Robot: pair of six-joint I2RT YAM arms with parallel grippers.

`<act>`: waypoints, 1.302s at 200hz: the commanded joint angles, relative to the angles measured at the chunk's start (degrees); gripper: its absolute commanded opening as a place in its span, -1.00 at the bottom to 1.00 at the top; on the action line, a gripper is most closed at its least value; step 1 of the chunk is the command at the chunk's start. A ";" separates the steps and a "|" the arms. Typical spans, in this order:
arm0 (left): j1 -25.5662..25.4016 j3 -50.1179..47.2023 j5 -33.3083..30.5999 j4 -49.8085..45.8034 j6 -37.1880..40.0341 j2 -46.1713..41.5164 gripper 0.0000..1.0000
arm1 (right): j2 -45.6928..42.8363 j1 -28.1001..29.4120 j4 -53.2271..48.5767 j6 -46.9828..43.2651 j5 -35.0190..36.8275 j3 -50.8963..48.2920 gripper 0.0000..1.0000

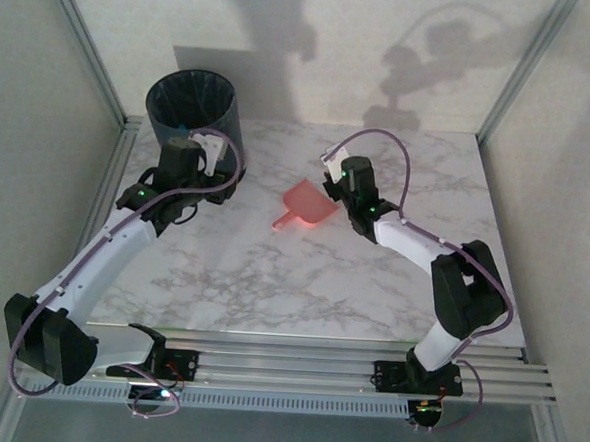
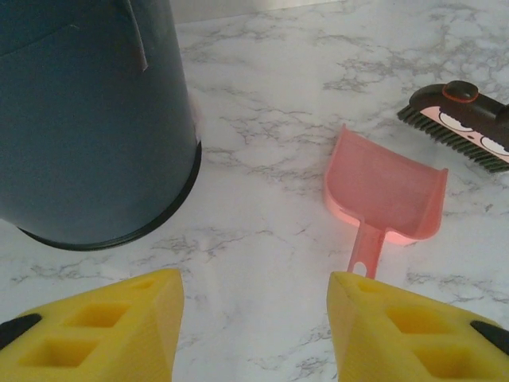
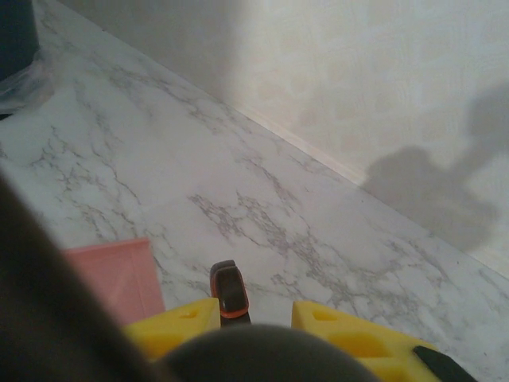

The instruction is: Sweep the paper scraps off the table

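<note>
The table (image 1: 271, 280), a white marble-veined top with aluminium rails (image 1: 366, 366) along its near edge, carries a dark blue waste bin (image 1: 192, 105) at its far-left corner and a pink dustpan (image 1: 309, 204) near the middle of its far half. The left gripper (image 2: 254, 278) hovers just beside the bin, its yellow fingers (image 2: 119, 318) spread wide with bare marble between them. From the left wrist the bin's wall rises close on the left, while the dustpan lies flat further off. The dustpan's slim handle points back toward this gripper and its open mouth faces away from it. The right gripper (image 3: 254, 314) sits just beyond that mouth, pinching a small dark brush (image 2: 461, 119). In the right wrist view the brush's handle tip, dark with an orange rim, pokes up between the two yellow fingers, and a corner of the dustpan shows just to the left. From the left wrist the brush's head bears a cartoon face with two eyes, and its bristles point down at the tabletop just beside the dustpan's far-right corner. I cannot tell whether the bristles touch the marble
</note>
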 commanded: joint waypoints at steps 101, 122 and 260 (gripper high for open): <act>0.43 -4.93 -1.95 5.80 -0.06 -3.84 0.02 | 2.10 5.88 6.35 -1.51 4.22 -5.72 -0.91; 0.44 -5.13 -1.98 5.89 -0.05 -3.78 0.02 | 2.40 6.14 5.97 -1.24 4.23 -6.39 -0.85; 0.45 -5.31 -2.27 5.61 0.56 -3.50 0.03 | 1.22 9.13 -2.14 4.94 0.83 -9.82 -0.13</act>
